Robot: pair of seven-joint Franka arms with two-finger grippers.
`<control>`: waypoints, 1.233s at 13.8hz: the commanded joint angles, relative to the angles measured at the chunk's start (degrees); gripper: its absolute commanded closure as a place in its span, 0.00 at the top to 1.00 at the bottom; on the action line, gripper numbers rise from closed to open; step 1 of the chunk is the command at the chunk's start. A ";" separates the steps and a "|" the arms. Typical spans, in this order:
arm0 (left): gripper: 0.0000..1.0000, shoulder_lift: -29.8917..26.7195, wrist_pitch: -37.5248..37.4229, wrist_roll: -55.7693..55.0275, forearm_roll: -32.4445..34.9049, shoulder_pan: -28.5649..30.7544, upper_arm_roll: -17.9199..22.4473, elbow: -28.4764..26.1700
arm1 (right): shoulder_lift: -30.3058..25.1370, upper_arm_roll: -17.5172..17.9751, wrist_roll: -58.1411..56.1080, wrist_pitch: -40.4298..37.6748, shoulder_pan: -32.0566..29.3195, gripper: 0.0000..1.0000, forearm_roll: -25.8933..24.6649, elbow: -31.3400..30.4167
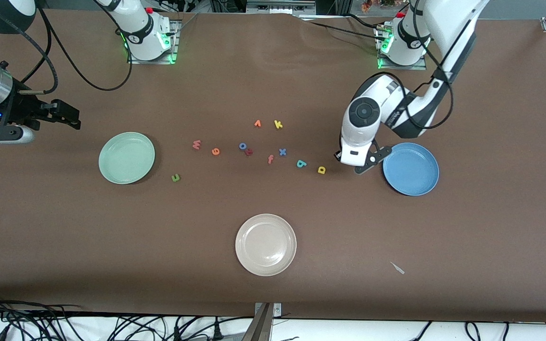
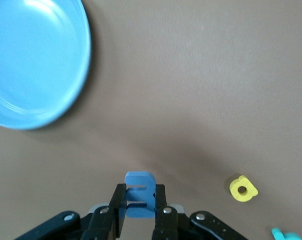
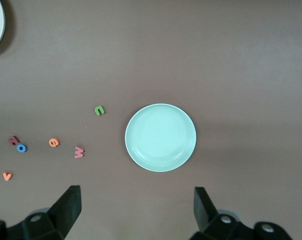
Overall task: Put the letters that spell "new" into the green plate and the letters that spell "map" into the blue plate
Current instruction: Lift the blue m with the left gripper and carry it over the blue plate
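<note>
Left end effector (image 2: 140, 216) is clamped on the blue "m" (image 2: 139, 197), up over bare desk (image 1: 467, 237) just beside the blue plate (image 1: 411, 169), at the plate's 9 o'clock. Yellow "a" (image 1: 321, 170) and teal "p" (image 1: 301, 164) lie near on the desk, at 9 o'clock from that end effector. Right end effector (image 3: 136, 210) waits with fingers wide apart, holding nothing, over the right arm's end of the desk. Green plate (image 1: 127, 157) has nothing in it; green "n" (image 1: 176, 178) at its 4 o'clock; pink "w" (image 1: 196, 145) and orange "e" (image 1: 215, 151) at its 3 o'clock.
</note>
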 commanded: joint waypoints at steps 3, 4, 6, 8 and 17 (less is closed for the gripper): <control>0.02 -0.09 -8.39 24.84 -2.12 9.55 -0.37 6.41 | -0.46 -0.34 0.18 4.21 -0.18 1.00 1.32 -0.32; 0.03 -0.09 -8.39 30.82 -2.03 12.36 -0.37 6.49 | -0.46 -0.43 0.18 4.49 -0.36 1.00 1.85 -0.32; 0.04 0.26 -8.30 42.07 -2.12 18.60 -0.28 7.02 | -0.37 -0.51 0.18 4.66 -0.36 1.00 2.21 -0.32; 0.04 1.92 -8.04 50.61 -2.03 23.27 -0.11 7.72 | -0.45 -0.43 0.70 3.97 -0.36 1.00 2.30 -0.32; 0.08 9.67 -3.99 59.71 -10.63 29.62 -0.46 7.73 | 5.33 -0.16 0.79 4.57 -0.18 1.00 1.16 -0.23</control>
